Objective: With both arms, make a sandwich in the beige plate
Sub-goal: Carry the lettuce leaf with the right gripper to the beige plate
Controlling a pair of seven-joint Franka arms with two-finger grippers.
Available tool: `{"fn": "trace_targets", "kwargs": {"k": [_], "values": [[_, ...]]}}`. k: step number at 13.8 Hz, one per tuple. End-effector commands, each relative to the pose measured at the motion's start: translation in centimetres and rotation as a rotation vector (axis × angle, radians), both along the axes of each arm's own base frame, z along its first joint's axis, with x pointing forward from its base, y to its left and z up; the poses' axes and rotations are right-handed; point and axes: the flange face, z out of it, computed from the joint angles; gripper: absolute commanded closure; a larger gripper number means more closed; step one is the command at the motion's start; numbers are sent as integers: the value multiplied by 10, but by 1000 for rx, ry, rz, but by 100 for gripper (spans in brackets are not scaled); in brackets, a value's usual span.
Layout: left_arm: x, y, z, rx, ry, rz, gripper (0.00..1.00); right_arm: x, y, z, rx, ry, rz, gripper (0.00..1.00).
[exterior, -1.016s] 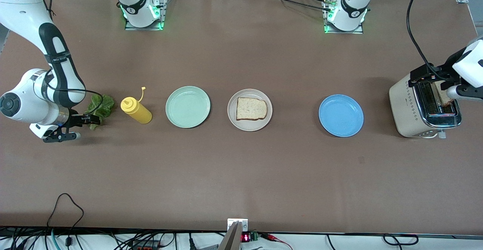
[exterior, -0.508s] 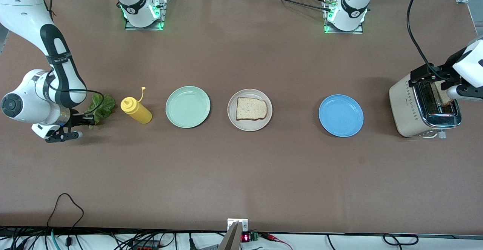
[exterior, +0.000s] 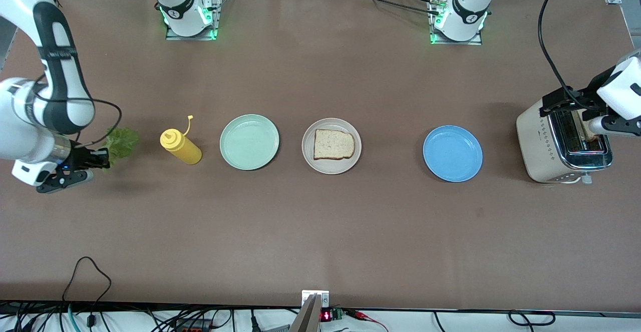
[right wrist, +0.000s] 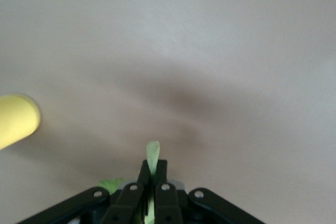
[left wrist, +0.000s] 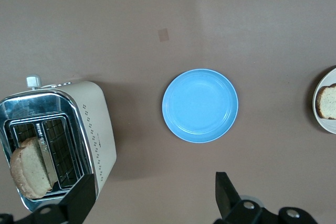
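One bread slice (exterior: 334,144) lies on the beige plate (exterior: 308,157) at the table's middle; both show in the left wrist view, slice (left wrist: 328,102) and plate (left wrist: 316,109). My right gripper (exterior: 100,159) is shut on a crinkly green lettuce leaf (exterior: 120,140) and holds it above the table at the right arm's end; the leaf's edge (right wrist: 153,153) pokes out between the shut fingers (right wrist: 152,167). My left gripper (exterior: 588,114) is open over the toaster (exterior: 543,146), one finger over it (left wrist: 152,195). A second slice (left wrist: 29,169) stands in a toaster slot.
A yellow squeeze bottle (exterior: 181,146) lies beside the lettuce, then a mint-green plate (exterior: 249,141). A blue plate (exterior: 452,153) sits between the beige plate and the toaster. Black cables hang by both arms.
My right gripper has risen and drawn toward the right arm's end of the table, carrying the lettuce away from the bottle. The left arm has barely shifted.
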Motion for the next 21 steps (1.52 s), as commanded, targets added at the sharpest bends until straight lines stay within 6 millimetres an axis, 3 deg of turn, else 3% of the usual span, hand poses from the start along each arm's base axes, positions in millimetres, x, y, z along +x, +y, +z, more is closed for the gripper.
{"fn": "trace_targets", "kwargs": {"k": [1,3,5,8,10,13,15,17,21], "values": [[3,8,3,-11,8,-5,0,12,23,59,8,6,225,100],[3,6,6,-10,0,-7,0,18,51,94,25,38,320,100],[3,4,6,-10,2,-5,0,23,98,133,41,51,415,100],[4,0,6,-8,-2,-7,0,17,172,166,146,11,590,100],[4,-1,6,-8,-2,-8,0,9,232,178,178,-18,717,100],[4,-3,6,-7,-2,-11,0,-17,347,199,206,-59,905,100],[4,-3,6,-8,-2,-11,0,-32,418,188,224,-54,913,100],[4,-2,6,-9,-1,-13,0,-45,474,173,249,-98,932,100],[4,-1,6,-10,-4,-8,0,-59,551,116,318,-141,954,100]]}}
